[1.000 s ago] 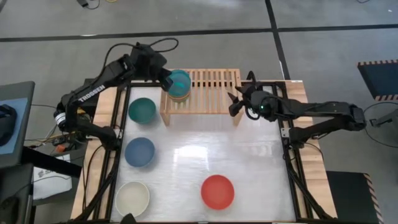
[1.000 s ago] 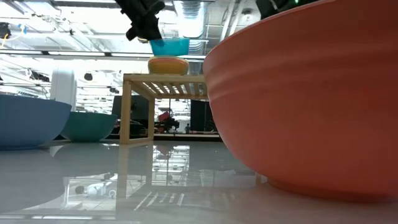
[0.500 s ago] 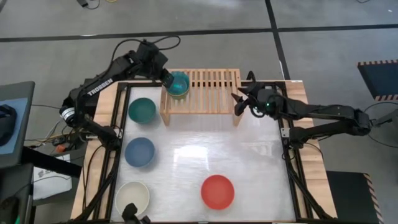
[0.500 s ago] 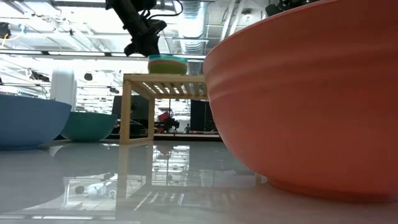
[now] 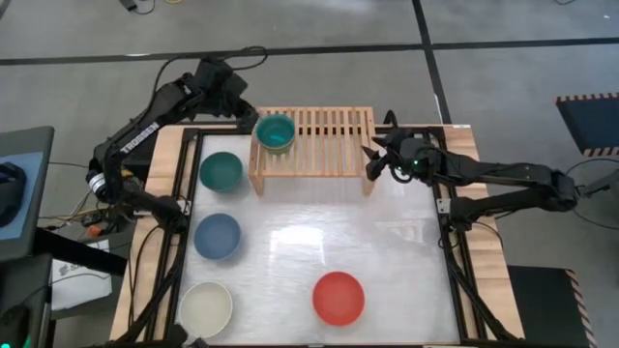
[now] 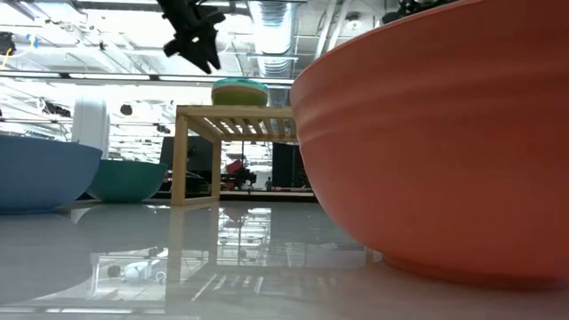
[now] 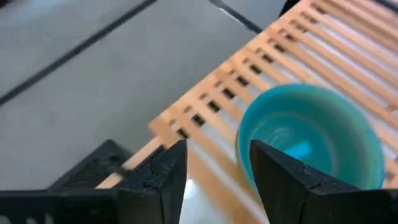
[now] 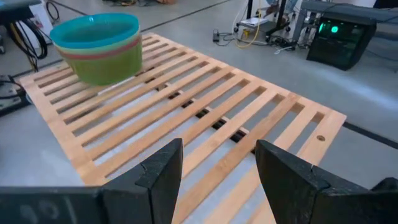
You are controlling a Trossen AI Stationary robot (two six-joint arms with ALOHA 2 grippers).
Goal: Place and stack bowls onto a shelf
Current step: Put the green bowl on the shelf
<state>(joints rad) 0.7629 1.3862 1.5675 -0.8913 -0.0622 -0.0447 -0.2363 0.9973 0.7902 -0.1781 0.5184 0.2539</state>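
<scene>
So the teal bowl (image 5: 276, 131) sat on top of a nested stack, with the lime green bowl (image 8: 109, 59) as the outer one, at the left end of the shelf (image 5: 329, 145). The left gripper (image 5: 241, 101) hung just off that far-left corner, fingers spread and empty, clear of the stack. The right gripper (image 5: 372, 160) waited at the shelf's right end, fingers spread too. Down on the table (image 5: 387, 251) were the dark green bowl (image 5: 221, 171), navy blue bowl (image 5: 217, 236), cream bowl (image 5: 206, 306) and red bowl (image 5: 338, 297), all well apart
</scene>
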